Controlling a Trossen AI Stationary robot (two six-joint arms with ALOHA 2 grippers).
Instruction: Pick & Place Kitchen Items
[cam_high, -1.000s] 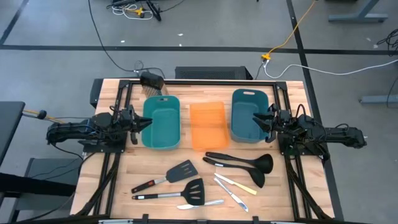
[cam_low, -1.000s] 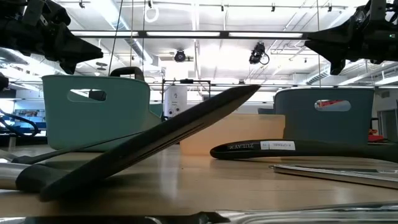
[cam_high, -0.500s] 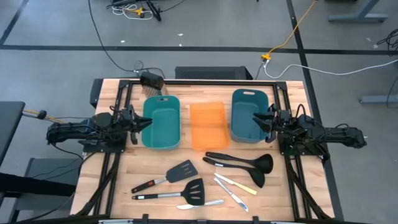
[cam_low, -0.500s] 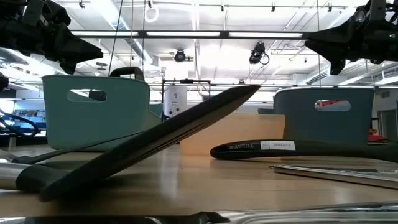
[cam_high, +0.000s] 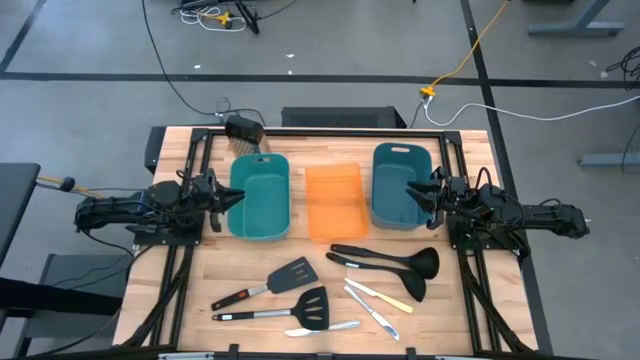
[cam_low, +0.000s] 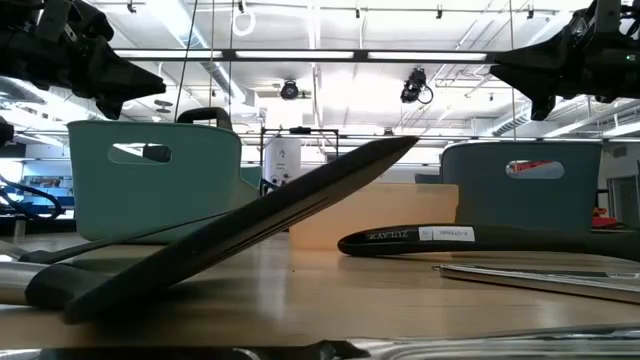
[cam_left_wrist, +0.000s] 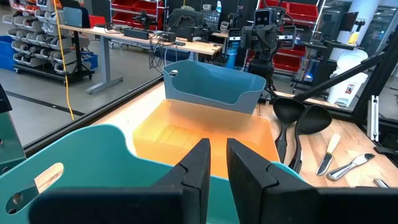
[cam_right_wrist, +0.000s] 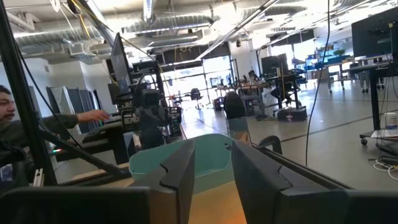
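Seven utensils lie flat on the near half of the wooden table: two black slotted spatulas (cam_high: 298, 272) (cam_high: 312, 305), two black ladles (cam_high: 420, 262) (cam_high: 410, 288), a yellow-handled knife (cam_high: 385, 296) and two silver knives (cam_high: 372, 310) (cam_high: 325, 327). My left gripper (cam_high: 240, 198) (cam_left_wrist: 217, 149) hovers at the left teal bin's left rim. It is empty, with a narrow gap between its fingers. My right gripper (cam_high: 409, 191) (cam_right_wrist: 213, 149) hovers over the right teal bin, also empty and narrowly open. Both stand well above the table in the low view.
A left teal bin (cam_high: 262, 228), an orange bin (cam_high: 333, 232) and a right teal bin (cam_high: 400, 153) stand in a row across the table's middle. Black frame rails run along both sides. A person (cam_right_wrist: 7, 115) shows beyond the table in the right wrist view.
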